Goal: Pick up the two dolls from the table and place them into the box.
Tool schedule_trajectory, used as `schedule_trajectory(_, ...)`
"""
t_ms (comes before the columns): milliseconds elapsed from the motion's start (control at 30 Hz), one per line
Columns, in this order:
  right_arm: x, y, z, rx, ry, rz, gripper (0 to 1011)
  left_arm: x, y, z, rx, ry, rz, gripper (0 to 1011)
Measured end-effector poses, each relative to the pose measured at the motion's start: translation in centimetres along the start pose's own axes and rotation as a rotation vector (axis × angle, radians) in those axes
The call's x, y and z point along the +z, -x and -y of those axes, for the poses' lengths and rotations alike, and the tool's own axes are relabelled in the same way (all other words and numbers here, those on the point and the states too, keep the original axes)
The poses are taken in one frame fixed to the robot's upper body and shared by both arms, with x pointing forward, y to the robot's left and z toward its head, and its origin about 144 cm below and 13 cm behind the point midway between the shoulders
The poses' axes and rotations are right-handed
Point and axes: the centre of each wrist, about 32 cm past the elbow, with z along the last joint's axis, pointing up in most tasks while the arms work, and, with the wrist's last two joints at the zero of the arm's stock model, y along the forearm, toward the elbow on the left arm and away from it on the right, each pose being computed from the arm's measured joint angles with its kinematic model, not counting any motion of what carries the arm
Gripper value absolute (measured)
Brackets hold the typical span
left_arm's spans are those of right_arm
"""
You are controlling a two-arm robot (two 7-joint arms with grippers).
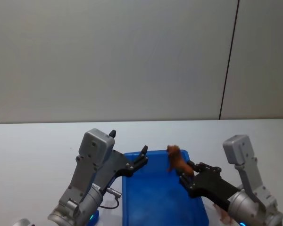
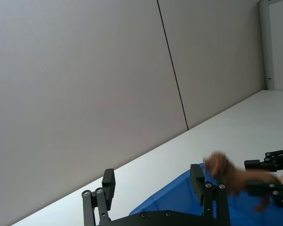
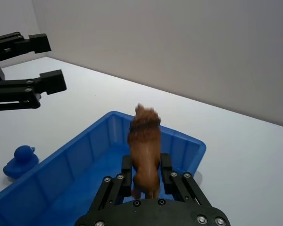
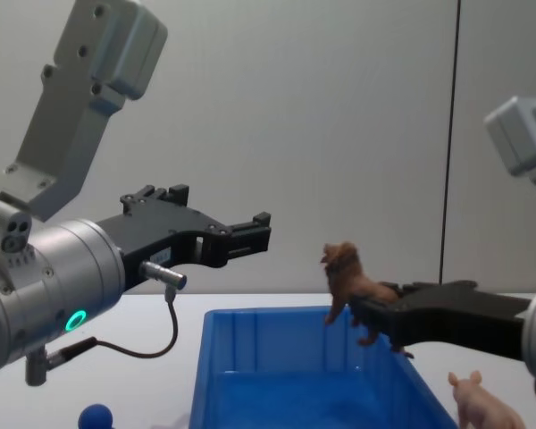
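The orange-brown lion doll (image 1: 178, 161) hangs above the far right part of the blue box (image 1: 160, 202), with my right gripper (image 1: 186, 176) shut on its hind end. In the right wrist view the lion (image 3: 145, 150) stands upright between the fingers over the box's inner wall (image 3: 85, 155). The pale pink pig doll (image 4: 484, 404) stands on the table to the right of the box (image 4: 277, 340). My left gripper (image 1: 139, 162) hovers open and empty above the box's far left corner; its fingers (image 2: 108, 183) are spread wide.
A small blue toy (image 3: 20, 161) lies on the white table left of the box, also low in the chest view (image 4: 96, 416). A grey wall with a dark vertical seam (image 1: 228, 61) stands behind the table.
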Motion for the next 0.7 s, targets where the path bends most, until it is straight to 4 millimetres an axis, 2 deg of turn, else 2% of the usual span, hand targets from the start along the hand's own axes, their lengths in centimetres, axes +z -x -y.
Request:
schedule_trajectory(67,0.07,0.06,-0.15,0.008,-0.001,0.003,369,0.0,0.0,0.0,0.0,0.0,0.0,1001)
schedule_trajectory(100,0.15,0.11,-0.33,0.014,-0.001,0.005,429,0.0,0.0,0.0,0.0,0.0,0.0,1001)
schedule_trajectory(167,0.2,0.12,-0.44,0.019,-0.001,0.007,470,0.0,0.0,0.0,0.0,0.0,0.0,1001)
schedule_trajectory(200,0.24,0.13,-0.56,0.023,0.001,0.008,531,0.0,0.0,0.0,0.0,0.0,0.0,1001)
schedule_trajectory(267,0.28,0.12,-0.65,0.024,0.004,0.008,589,0.0,0.0,0.0,0.0,0.0,0.0,1001)
schedule_trajectory(300,0.31,0.1,-0.71,0.024,0.007,0.008,589,0.0,0.0,0.0,0.0,0.0,0.0,1001)
schedule_trajectory(333,0.31,0.1,-0.71,0.024,0.007,0.008,650,0.0,0.0,0.0,0.0,0.0,0.0,1001)
schedule_trajectory(400,0.35,0.04,-0.78,0.023,0.011,0.008,688,0.0,0.0,0.0,0.0,0.0,0.0,1001)
schedule_trajectory(500,0.38,-0.03,-0.82,0.016,0.013,0.008,823,0.0,0.0,0.0,0.0,0.0,0.0,1001)
schedule_trajectory(567,0.38,-0.07,-0.79,0.011,0.014,0.009,843,0.0,0.0,0.0,0.0,0.0,0.0,1001)
schedule_trajectory(600,0.38,-0.14,-0.75,0.005,0.014,0.009,896,0.0,0.0,0.0,0.0,0.0,0.0,1001)
schedule_trajectory(633,0.39,-0.18,-0.72,0.001,0.012,0.01,896,0.0,0.0,0.0,0.0,0.0,0.0,1001)
schedule_trajectory(700,0.43,-0.23,-0.63,-0.007,0.009,0.011,958,0.0,0.0,0.0,0.0,0.0,0.0,1001)
